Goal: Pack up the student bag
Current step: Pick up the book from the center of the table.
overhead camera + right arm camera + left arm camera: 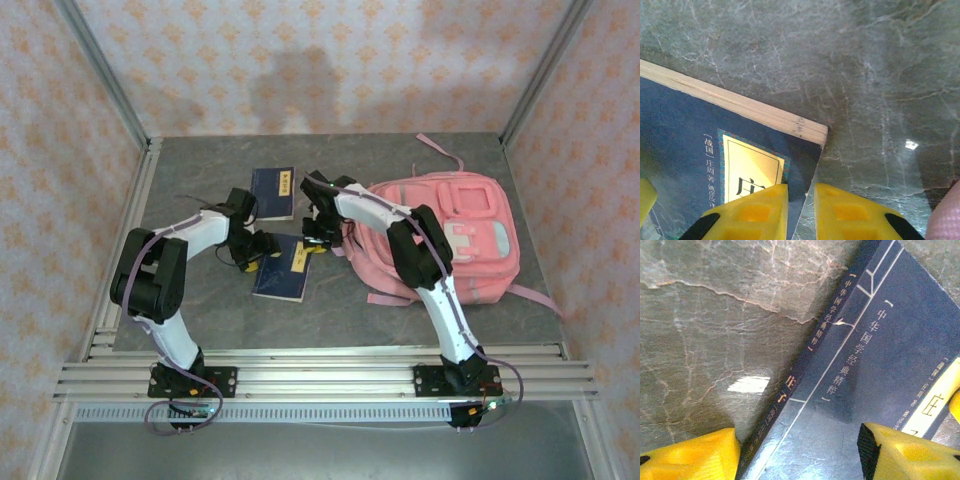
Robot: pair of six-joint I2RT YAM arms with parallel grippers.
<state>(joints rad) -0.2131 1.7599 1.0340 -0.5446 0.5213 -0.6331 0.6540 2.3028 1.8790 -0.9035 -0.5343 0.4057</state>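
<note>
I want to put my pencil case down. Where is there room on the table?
Bare table lies left of the far book, and between the near book and the front rail. It's crowded between the books and the student bag.

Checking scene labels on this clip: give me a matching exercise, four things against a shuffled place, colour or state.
1 student bag
2 far book
3 near book
4 left gripper

A jaws wide, straddling a book's spine edge
B pink, on the right
C dark blue, farthest back
D dark blue, just left of the bag

Pairs: 1-B; 2-C; 3-D; 4-A
</note>
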